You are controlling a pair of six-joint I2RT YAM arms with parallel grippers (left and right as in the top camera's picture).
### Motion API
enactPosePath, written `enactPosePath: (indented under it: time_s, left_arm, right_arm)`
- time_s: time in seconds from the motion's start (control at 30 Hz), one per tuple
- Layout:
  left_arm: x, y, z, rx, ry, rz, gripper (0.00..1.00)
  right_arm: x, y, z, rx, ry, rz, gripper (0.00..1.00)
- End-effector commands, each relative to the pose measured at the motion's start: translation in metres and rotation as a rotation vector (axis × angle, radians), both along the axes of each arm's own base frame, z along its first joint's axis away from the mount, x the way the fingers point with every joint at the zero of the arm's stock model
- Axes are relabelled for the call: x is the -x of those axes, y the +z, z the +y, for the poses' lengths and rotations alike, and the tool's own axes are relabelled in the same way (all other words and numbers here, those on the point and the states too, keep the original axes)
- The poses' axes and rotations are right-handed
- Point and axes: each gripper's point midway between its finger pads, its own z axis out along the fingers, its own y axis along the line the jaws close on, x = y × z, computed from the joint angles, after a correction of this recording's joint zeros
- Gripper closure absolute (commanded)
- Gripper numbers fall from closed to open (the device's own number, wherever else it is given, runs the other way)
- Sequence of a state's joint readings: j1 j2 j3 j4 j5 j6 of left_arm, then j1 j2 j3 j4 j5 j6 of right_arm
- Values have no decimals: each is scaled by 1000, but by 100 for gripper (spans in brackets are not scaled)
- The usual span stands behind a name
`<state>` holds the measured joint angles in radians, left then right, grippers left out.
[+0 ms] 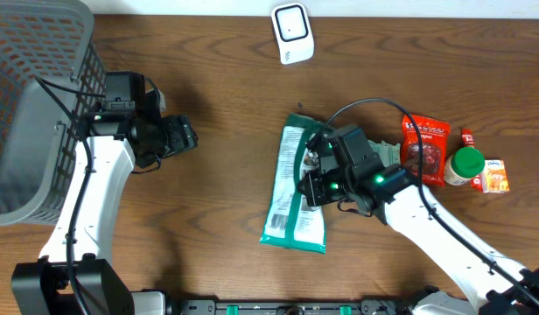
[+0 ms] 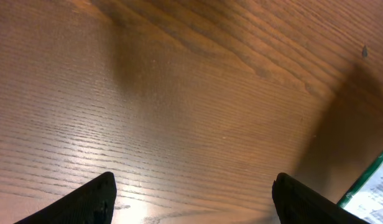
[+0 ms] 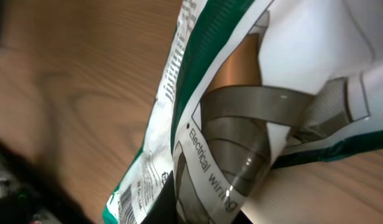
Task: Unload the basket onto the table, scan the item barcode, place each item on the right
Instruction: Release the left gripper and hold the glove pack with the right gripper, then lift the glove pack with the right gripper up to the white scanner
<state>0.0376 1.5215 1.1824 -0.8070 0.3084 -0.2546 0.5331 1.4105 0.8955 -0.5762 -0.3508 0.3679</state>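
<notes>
We have the right gripper [image 1: 312, 174] clamped on the green-and-white packet [image 1: 290, 212]. Our left gripper [image 2: 191, 194], far left, gapes wide, empty.

Brown wooden table [image 1: 208, 70] – grey basket [image 1: 42, 52] at ten o'clock, white scanner [image 1: 292, 32] at twelve. A green-and-white packet [image 1: 291, 210] lies near centre. At three o'clock – red pouch [image 1: 427, 144], green-capped bottle [image 1: 465, 166], orange box [image 1: 494, 176], close together.

A brown wood-grain tabletop [image 1: 217, 79] fills the overhead frame. Soft shadows lie across it, and a pale glare shows at the lower centre of the left wrist view.
</notes>
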Motion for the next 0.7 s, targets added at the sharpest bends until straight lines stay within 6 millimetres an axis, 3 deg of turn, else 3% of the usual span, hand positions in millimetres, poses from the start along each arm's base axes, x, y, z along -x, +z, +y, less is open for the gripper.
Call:
enactPosePath:
  time_s: [0.0, 0.27, 0.43, 0.67]
  left_arm:
    - [-1, 2, 2, -10, -5, -5, 19]
    - [-1, 1, 2, -10, -5, -5, 19]
    - [-1, 1, 2, -10, -5, -4, 19]
    - [-1, 2, 2, -10, -5, -5, 19]
  right_arm:
    - [-21, 16, -18, 121, -15, -115, 99]
    - [-26, 55, -28, 220, 87, -177, 99]
    - [-38, 86, -44, 313, 49, -238, 99]
    - [-60, 163, -51, 360, 11, -340, 99]
